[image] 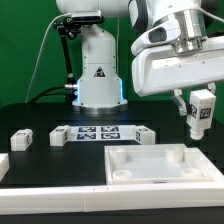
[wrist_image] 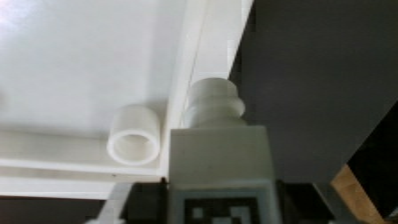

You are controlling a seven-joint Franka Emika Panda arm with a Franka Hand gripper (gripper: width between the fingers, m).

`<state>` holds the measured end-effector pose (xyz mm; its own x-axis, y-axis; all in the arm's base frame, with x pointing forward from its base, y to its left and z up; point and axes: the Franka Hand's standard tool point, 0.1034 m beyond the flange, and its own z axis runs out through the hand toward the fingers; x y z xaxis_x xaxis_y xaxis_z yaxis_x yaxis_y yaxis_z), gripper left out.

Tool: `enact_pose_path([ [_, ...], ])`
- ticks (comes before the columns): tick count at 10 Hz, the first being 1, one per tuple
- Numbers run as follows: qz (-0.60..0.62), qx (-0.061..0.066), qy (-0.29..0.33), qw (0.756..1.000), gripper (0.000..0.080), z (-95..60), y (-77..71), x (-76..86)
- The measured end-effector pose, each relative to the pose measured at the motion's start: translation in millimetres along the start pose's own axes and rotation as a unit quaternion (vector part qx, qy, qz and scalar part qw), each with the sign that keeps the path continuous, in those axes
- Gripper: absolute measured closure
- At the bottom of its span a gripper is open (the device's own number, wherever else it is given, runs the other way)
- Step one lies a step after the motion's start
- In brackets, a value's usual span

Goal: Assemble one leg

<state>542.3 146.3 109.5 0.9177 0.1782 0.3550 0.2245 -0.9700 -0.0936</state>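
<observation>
The pincer [image: 196, 110] is clenched on the leg [image: 203, 112], holding it off the worktop [image: 35, 118] at the exterior view's right, over the far right corner of the large white square piece [image: 160, 168]. The leg looks like light, rigid, smooth plastic, best gripped on its flat sides with the peg left free. The piece's corner pockets seem empty, though the wrist view is blurry.

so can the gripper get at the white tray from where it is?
Probably yes: the gripper, shut on the leg, hangs over the tray near its edge, nothing between them.
</observation>
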Motion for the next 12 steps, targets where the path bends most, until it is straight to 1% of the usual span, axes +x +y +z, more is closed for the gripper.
enact_pose_path([
  [3,0.0,0.0,0.0,1.0,0.0509,0.1,-0.1,0.0],
  [4,-0.01,0.0,0.0,1.0,0.0509,1.2,2.0,1.4],
  [5,-0.04,-0.002,0.005,0.999,0.0509,6.8,12.8,11.2],
  [6,-0.056,-0.003,0.011,0.998,0.0509,11.0,18.3,26.1],
  [8,-0.075,-0.005,0.02,0.997,0.0509,15.2,27.0,41.3],
  [9,-0.094,-0.008,0.028,0.995,0.0509,20.0,35.8,46.6],
  [10,-0.092,-0.013,0.043,0.995,0.0509,20.5,38.4,48.0],
  [12,-0.093,-0.012,0.041,0.995,0.0509,21.4,37.8,46.2],
])
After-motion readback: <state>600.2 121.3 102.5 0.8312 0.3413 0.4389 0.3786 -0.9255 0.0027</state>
